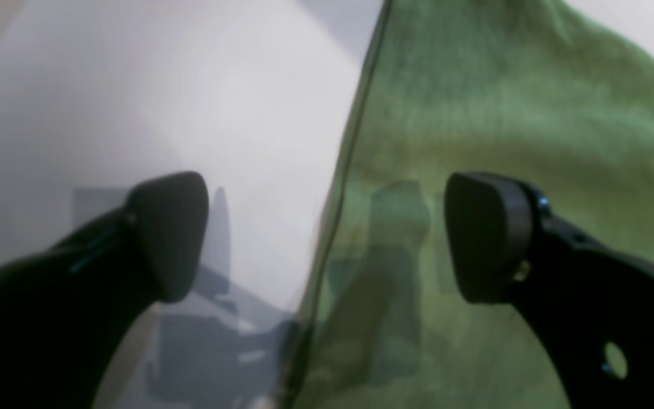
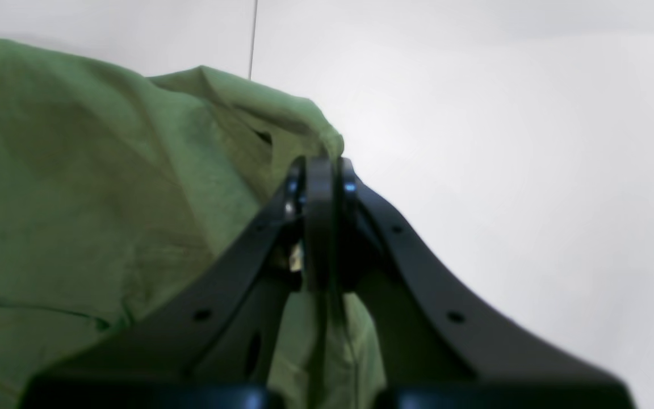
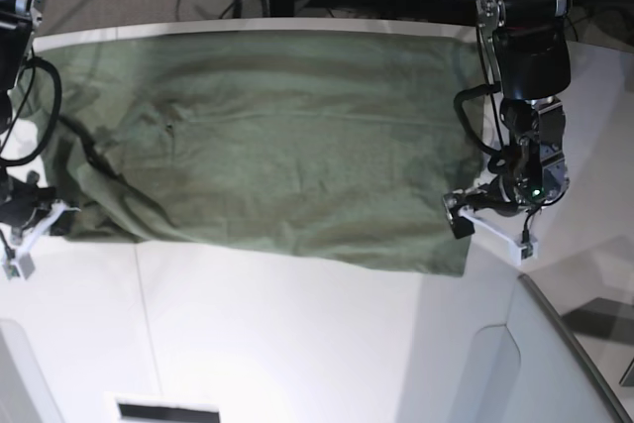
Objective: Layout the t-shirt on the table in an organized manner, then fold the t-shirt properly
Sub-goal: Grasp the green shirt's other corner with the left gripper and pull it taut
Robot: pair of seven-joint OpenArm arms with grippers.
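One soft olive t-shirt (image 3: pixel 267 136) — spread wide — white table (image 3: pixel 297 344).

Our left gripper (image 1: pixel 327 236) stands with its jaws spread wide and the t-shirt's edge between the pads. Our right gripper (image 2: pixel 321 170) is pinched closed on a fold of the t-shirt (image 2: pixel 105 199), low at the side.

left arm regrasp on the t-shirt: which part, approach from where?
Probably the near corner of the t-shirt on the left gripper's side. That hem edge lies flat and bare on the table, so come from outside the edge, low, jaws straddling it. They stand open around it already.
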